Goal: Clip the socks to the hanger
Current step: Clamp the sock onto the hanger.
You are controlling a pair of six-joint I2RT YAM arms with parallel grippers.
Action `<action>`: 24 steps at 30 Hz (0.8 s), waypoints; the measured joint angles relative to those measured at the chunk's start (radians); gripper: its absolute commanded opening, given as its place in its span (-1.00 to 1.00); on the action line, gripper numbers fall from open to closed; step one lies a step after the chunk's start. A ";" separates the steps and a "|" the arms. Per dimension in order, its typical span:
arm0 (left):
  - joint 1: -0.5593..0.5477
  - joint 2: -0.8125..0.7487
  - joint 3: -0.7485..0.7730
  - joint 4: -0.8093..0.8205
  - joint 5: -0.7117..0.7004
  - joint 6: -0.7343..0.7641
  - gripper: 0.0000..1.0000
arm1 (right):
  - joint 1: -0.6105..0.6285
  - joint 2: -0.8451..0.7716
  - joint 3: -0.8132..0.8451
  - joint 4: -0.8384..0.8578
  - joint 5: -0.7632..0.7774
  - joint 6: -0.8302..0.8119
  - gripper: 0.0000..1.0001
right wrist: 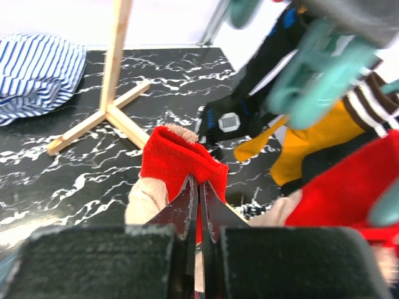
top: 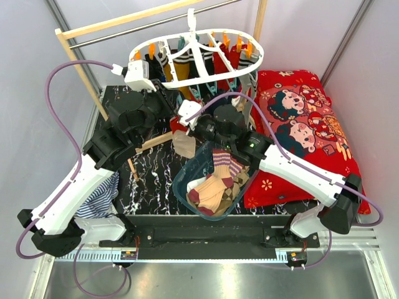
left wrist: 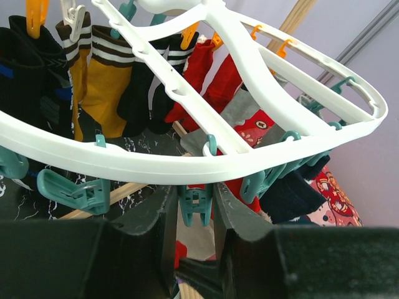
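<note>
The white oval hanger hangs from the rod, with several socks clipped on: mustard, black and red. In the left wrist view its rim runs just above my left gripper, whose fingers press both sides of a teal clip under the rim. My right gripper is shut on the red cuff of a beige sock and holds it above the black table, below the hanger. This sock also shows in the top view. More socks lie in the tub.
A clear bluish tub stands at the near middle. A red cartoon cushion lies at the right. A blue-white striped cloth lies at the left. The wooden rack's foot rests on the marbled table, and its post rises at the left.
</note>
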 measured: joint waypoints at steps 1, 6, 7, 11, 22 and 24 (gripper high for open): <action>0.000 -0.003 -0.004 0.000 0.002 0.000 -1.00 | -0.005 0.002 0.002 0.005 -0.001 0.000 -1.00; 0.000 -0.014 -0.017 -0.001 0.006 0.001 -1.00 | -0.048 0.008 0.026 0.013 -0.008 0.000 -1.00; 0.000 -0.016 -0.017 -0.001 0.007 0.001 -1.00 | -0.057 0.009 0.034 0.014 -0.011 0.000 -1.00; 0.000 -0.016 -0.018 0.000 0.011 0.002 -1.00 | -0.083 0.010 0.058 0.016 -0.018 0.002 -1.00; 0.000 -0.017 -0.028 0.000 0.013 0.015 -1.00 | -0.092 0.012 0.072 0.022 -0.063 0.009 -1.00; 0.000 -0.017 -0.028 0.000 0.013 0.021 -1.00 | -0.092 0.012 0.075 0.021 -0.066 0.012 -1.00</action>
